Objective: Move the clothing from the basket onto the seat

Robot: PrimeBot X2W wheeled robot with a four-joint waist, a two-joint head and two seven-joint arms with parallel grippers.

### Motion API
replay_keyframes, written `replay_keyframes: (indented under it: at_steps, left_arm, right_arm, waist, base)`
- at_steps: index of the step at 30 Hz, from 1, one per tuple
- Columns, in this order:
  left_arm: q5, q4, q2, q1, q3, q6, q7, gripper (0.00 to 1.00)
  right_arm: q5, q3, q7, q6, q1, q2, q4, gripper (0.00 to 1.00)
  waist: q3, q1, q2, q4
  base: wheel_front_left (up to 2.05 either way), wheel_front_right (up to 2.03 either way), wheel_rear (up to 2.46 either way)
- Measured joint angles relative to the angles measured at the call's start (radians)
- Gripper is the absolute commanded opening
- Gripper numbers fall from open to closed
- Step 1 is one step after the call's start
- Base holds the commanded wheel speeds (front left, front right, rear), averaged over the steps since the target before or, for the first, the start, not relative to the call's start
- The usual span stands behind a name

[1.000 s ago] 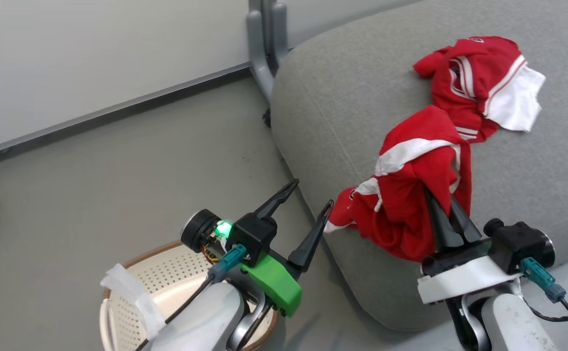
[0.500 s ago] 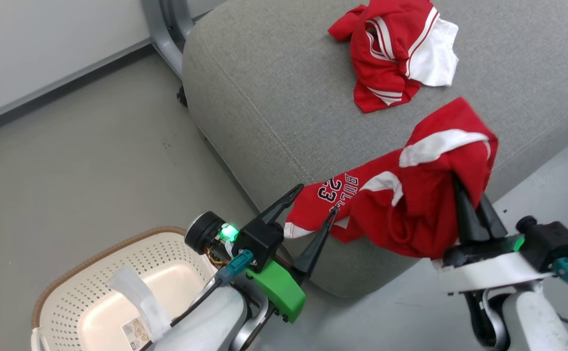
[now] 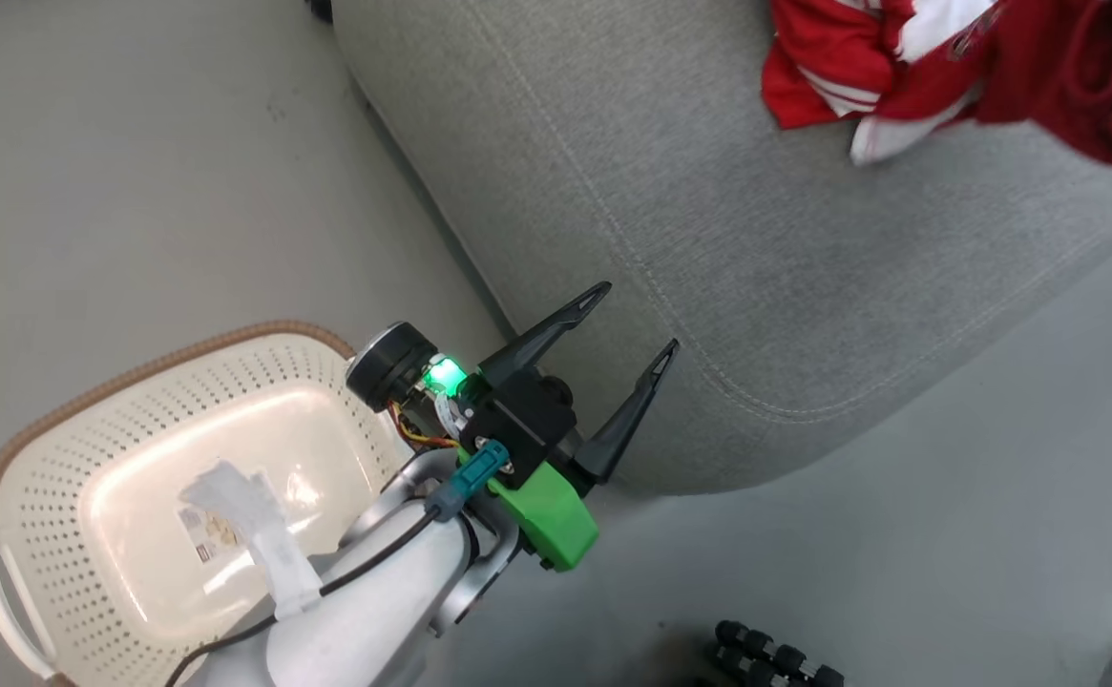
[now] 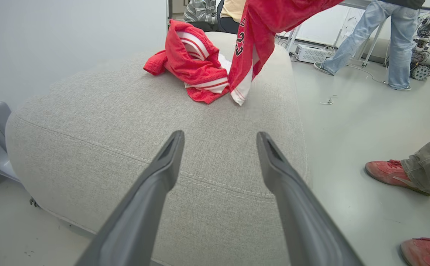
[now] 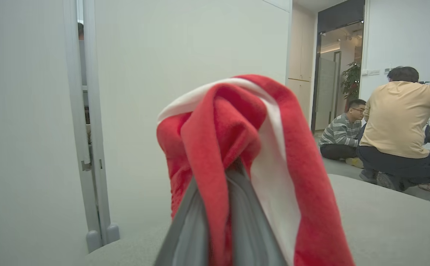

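Note:
One red piece of clothing [image 3: 808, 57] [image 4: 192, 62] lies crumpled on the grey seat [image 3: 708, 239] [image 4: 126, 122]. A second red garment [image 3: 1071, 67] [image 4: 259, 37] [image 5: 229, 122] hangs above the seat beside the first, its white hem brushing the cushion. My right gripper [image 5: 235, 177] is shut on it, with the fabric draped over the fingertips. My left gripper [image 3: 637, 317] [image 4: 220, 133] stands open and holds nothing, in front of the seat's near corner. The cream basket [image 3: 155, 358] sits on the floor at the lower left, holding just a label sticker.
A person's red shoes [image 4: 388, 171] are on the floor right of the seat, and a person in jeans [image 4: 366, 37] stands farther back. Two people [image 5: 395, 118] sit low beyond the seat. A dark ribbed part [image 3: 775, 658] lies at the bottom edge.
The head camera has swung, shifting the whole picture. My right gripper has carried the red garment up and farther over the seat, next to the first one. The left gripper stays open.

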Motion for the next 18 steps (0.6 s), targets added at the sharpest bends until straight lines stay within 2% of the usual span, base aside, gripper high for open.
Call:
replay_keyframes:
  at_steps: [9,12,18]
  left_arm:
    - [0.024,-0.052,0.031,-0.053,0.012,0.012,0.005,1.00]
    - [0.026,-0.055,0.040,-0.060,0.017,0.018,0.009,1.00]
    - [0.026,-0.045,0.045,-0.080,0.019,0.017,-0.005,1.00]
  right_arm:
    - [0.036,-0.069,0.000,0.000,-0.365,-0.233,0.191,0.00]
    - [0.056,-0.070,0.000,0.000,-0.452,-0.280,0.263,0.00]
    - [0.062,-0.034,0.000,0.000,-0.497,-0.318,0.554,0.00]
  waist:
    - [0.190,0.0001,0.0000,0.072]
    - [0.243,0.0002,0.0000,0.099]
    - [0.323,0.0002,0.0000,0.161]
  base:
    - [0.00,0.00,0.00]
    - [0.00,0.00,0.00]
    - [0.00,0.00,0.00]
